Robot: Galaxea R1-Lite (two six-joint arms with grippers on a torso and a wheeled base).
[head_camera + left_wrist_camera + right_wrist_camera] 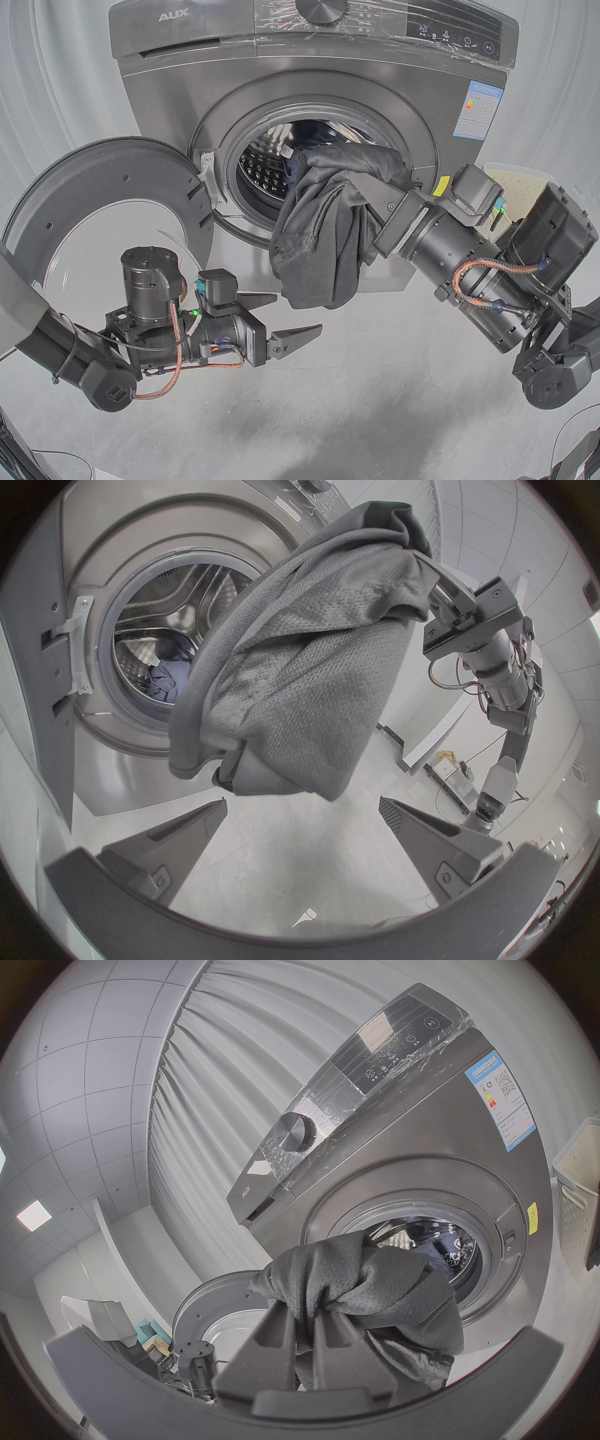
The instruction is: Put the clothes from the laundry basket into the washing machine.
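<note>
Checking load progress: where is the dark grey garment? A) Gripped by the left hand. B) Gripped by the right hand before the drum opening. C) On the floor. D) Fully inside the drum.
B: the right hand is shut on the dark grey garment, which hangs in front of the washing machine and its open drum.

Lab-like laundry room: washing machine [187, 81], grey curtain [212, 1085], panel ceiling [75, 1054]

Left claw [297, 314] low, spread; right claw [304, 1322] raised, clamped.
</note>
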